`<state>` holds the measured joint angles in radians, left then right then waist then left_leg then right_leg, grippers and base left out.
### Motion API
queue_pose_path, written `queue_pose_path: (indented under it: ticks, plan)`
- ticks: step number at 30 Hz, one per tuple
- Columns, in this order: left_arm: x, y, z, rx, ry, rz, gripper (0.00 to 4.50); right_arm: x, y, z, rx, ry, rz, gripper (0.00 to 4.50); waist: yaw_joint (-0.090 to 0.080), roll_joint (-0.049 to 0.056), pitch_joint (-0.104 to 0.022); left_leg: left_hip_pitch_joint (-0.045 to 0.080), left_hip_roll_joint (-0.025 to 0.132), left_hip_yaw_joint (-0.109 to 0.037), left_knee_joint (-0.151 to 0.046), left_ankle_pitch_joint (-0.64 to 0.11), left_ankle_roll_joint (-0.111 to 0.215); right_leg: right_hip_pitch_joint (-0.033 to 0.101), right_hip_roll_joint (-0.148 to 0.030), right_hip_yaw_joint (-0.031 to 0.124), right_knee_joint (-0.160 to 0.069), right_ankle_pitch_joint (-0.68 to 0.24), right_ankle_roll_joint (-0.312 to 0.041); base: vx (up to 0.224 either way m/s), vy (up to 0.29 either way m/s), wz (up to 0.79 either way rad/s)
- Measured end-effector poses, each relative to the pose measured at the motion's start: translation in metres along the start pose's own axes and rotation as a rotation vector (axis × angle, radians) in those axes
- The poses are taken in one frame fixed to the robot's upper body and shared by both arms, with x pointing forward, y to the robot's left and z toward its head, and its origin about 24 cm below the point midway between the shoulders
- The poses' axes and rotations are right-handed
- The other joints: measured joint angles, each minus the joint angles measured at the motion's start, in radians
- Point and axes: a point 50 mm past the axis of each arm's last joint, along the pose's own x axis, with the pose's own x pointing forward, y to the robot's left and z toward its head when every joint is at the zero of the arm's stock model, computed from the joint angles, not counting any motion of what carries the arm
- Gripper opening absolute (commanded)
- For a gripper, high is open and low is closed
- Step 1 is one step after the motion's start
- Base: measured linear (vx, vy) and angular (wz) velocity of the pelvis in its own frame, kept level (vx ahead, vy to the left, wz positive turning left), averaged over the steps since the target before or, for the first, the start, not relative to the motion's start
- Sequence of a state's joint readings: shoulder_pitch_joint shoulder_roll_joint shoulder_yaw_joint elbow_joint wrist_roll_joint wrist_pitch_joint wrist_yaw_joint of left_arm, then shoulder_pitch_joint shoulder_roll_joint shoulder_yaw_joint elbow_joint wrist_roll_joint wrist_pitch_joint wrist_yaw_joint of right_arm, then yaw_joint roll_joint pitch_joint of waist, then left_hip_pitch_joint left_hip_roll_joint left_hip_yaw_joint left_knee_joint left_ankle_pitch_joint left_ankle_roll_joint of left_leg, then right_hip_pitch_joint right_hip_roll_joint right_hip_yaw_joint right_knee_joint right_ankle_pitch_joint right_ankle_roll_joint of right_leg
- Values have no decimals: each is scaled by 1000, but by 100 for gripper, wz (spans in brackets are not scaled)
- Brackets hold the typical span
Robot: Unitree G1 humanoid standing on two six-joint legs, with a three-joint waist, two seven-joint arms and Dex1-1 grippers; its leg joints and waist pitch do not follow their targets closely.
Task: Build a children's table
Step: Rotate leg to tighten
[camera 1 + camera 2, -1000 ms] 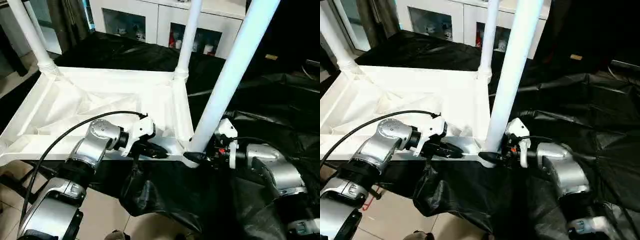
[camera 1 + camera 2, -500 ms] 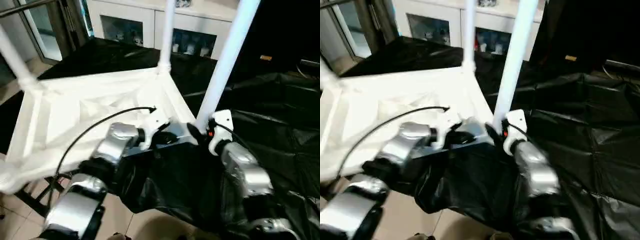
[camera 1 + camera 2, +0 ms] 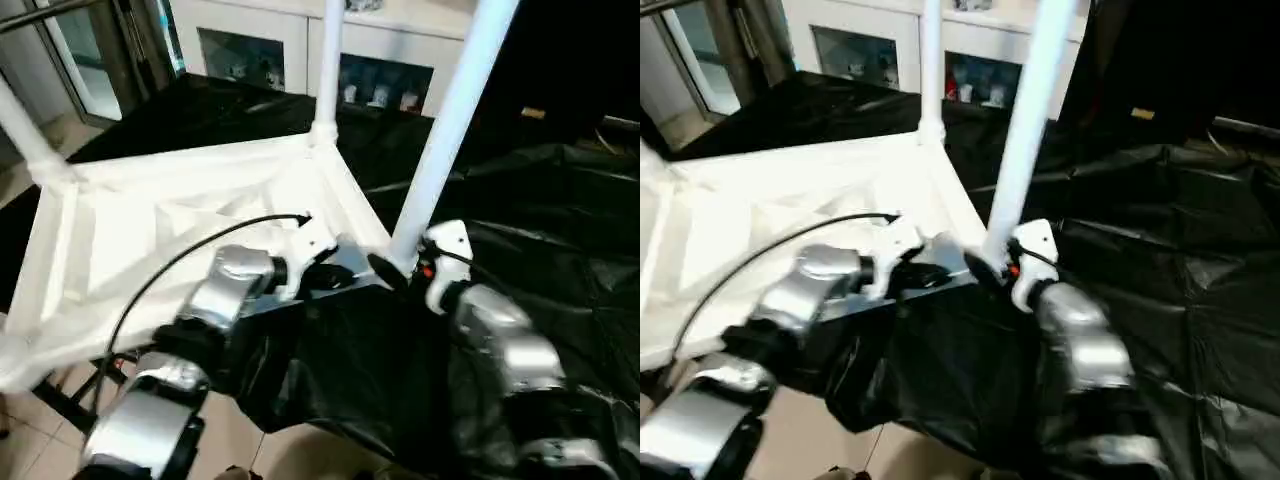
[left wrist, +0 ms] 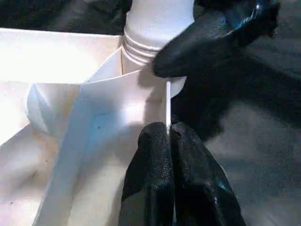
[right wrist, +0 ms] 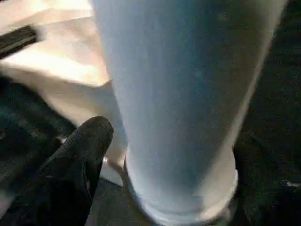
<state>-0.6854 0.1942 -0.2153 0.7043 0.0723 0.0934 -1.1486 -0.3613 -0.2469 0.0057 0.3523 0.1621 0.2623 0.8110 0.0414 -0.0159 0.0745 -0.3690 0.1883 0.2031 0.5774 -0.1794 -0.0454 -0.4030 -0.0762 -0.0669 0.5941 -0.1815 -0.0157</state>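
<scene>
On the black sheeting [image 3: 520, 200] in front of you lies the tabletop [image 3: 150, 240], upside down, with its ribbed underside facing up and its long axis running from the near right corner away to the left. Three legs are visible in their corner sockets: the near right leg [image 3: 445, 120], the far leg [image 3: 328, 60] and the left leg [image 3: 22, 125]. All three point upward, a little tilted in the picture. You cannot see the fourth corner well, so I judge at least three quarters is done; after the last leg the table must be turned over. Your left gripper [image 4: 169, 141] is closed together on the thin edge wall of the tabletop near the socket. At your right gripper [image 3: 385, 272], one black finger [image 5: 77, 155] stands beside the base of the near right leg; whether it clamps the leg, I cannot tell.
</scene>
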Motion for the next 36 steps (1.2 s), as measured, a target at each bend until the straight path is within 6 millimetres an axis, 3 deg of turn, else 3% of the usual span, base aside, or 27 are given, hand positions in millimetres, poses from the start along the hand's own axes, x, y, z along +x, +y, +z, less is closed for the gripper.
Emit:
queue_pose_path:
  ticks: [9, 10, 21, 27, 32, 36]
  plan:
    - [-16, -6, -4, 40, 27, -177, 0, -21, 5, 1, -51, 101, 327, 388, 16, -1, 1, -1, 1, 1, 3, 0, 0, -1, 0, 0, 0, -1, 0, 0, 0, 0]
    - [-17, -7, -5, 38, 28, -193, 0, -23, 6, 1, -49, 112, 351, 364, 18, -1, 1, -1, 1, 1, 3, -1, 0, -1, 0, 0, 1, -1, 0, 0, 0, 0]
    - [-21, -9, -7, 37, 40, -252, 0, -24, 10, 1, -27, 137, 410, 289, 23, -2, 2, -2, 1, 1, 3, -3, -4, -1, 0, 0, 0, -1, 0, 0, 0, 0]
    - [-14, -1, -6, 15, 24, -102, 0, -9, 5, -3, -1, 46, 173, 268, 13, -2, 2, 0, 0, 1, 2, -3, -5, 0, 0, 1, 1, -1, 0, 0, 0, 0]
    - [3, 7, 2, -17, 6, 44, 0, 12, -1, -1, 65, -58, -136, 265, -4, -2, 2, 0, -1, 1, 2, -3, -5, 0, 0, 1, 0, -1, 0, 0, 0, 0]
    - [17, 8, 7, -43, -10, 121, 0, 22, -5, 0, 138, -109, -314, 265, -7, -2, 2, 1, -1, 0, 1, -3, -5, 0, 0, 1, 0, -1, 0, 0, 0, 0]
